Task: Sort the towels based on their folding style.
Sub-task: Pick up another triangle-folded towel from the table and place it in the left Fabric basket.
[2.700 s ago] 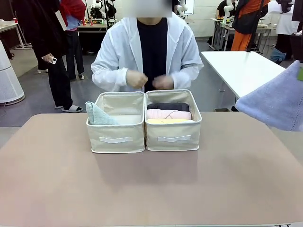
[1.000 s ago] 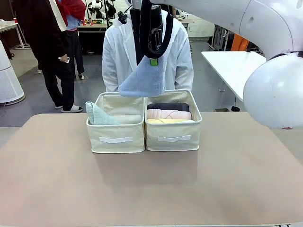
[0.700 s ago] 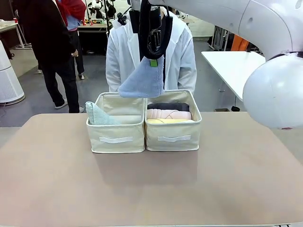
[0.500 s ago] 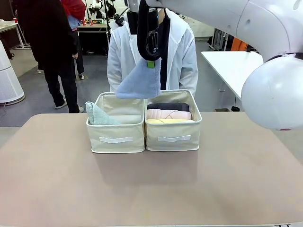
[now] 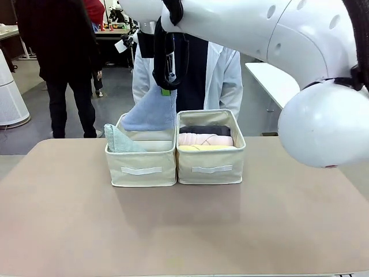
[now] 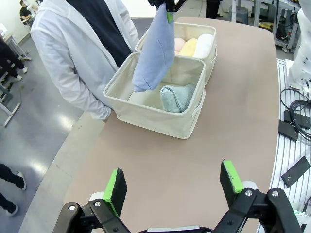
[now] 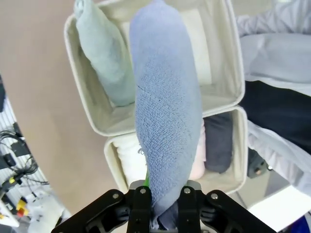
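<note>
Right jaws pinch the blue cone towel (image 5: 151, 112) above the left bin (image 5: 141, 161); left jaws spread wide, holding nothing.

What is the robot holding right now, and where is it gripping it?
The right gripper pinches the periwinkle-blue cone towel by its narrow top tip.

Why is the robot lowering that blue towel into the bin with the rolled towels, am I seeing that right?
Not quite. The front view shows the right gripper holding the blue towel over the left bin, which holds the mint cone towel, not rolls.
</note>
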You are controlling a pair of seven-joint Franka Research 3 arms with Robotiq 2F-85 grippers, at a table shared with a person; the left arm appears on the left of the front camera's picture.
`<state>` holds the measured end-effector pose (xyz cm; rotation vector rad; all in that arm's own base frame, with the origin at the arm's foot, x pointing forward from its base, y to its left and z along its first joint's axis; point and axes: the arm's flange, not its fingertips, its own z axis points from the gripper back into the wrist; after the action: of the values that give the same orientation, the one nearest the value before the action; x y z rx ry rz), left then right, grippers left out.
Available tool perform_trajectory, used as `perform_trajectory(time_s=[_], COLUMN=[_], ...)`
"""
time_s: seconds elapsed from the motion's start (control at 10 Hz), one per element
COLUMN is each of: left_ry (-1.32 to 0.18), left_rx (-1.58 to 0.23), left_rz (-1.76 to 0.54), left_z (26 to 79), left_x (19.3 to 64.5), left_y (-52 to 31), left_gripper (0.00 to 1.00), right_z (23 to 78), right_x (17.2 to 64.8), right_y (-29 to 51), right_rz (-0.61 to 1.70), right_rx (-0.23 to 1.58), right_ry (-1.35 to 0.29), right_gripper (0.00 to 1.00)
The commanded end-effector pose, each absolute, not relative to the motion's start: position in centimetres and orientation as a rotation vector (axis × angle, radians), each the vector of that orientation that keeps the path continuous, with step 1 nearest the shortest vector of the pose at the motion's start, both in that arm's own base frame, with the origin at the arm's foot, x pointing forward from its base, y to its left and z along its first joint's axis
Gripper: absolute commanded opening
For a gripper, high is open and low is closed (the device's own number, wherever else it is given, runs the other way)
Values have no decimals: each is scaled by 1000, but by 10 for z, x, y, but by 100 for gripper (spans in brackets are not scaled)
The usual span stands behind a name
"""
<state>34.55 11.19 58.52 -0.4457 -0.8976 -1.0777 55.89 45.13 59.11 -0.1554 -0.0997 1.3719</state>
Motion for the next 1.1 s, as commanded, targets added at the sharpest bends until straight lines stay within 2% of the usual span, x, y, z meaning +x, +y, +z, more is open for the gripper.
perform_trajectory(time_s=[0.0, 0.4, 1.0], left_ry=[-903, -903, -903], left_rx=[-449, -449, -449], left_rz=[-1079, -1079, -1079], left_z=[585, 585, 585], left_x=[345, 345, 345], left_y=[111, 111, 111], left_gripper=[100, 100, 100], right_z=[598, 577, 558], right_x=[590, 607, 615], right_y=[461, 464, 467], right_rz=[1384, 1409, 1431], right_rx=[-100, -21, -13], right_ry=[-104, -92, -67], right_gripper=[18, 18, 18])
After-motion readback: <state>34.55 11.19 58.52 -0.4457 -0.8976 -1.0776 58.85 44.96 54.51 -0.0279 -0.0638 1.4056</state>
